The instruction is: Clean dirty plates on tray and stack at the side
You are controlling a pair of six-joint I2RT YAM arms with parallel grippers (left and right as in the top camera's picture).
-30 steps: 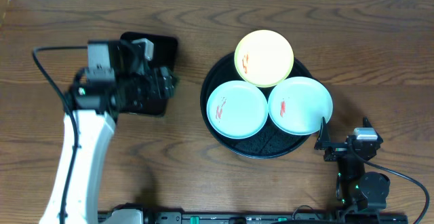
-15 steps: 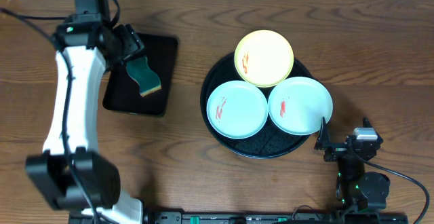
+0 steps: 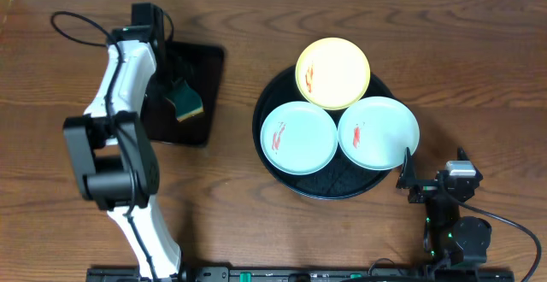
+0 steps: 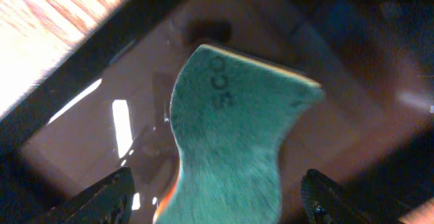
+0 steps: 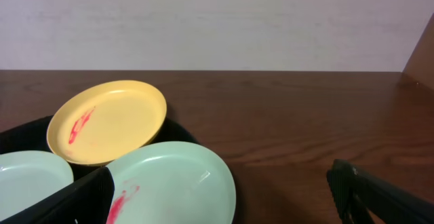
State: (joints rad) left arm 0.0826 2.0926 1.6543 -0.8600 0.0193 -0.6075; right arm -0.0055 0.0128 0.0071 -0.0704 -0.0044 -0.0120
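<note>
Left hand (image 4: 218, 198) spread wide over the sponge (image 4: 234, 136), gripping nothing; right hand (image 5: 227, 203) wide open and empty.
The green sponge lies on the rectangular black tray (image 3: 205, 68). Well to its right on the bench (image 3: 479, 60), the round tray (image 3: 329, 188) holds the yellow plate (image 3: 332, 73), the blue-green plate (image 3: 298, 138) and the white plate (image 3: 379, 133), all red-smeared.

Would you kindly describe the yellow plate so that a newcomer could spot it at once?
On the wooden table, find the large round black tray right of centre. Of the three small plates on it, the yellow plate is the far one, overhanging the rim; the light blue plate and the whitish plate nearer the robot are both paler.
</note>
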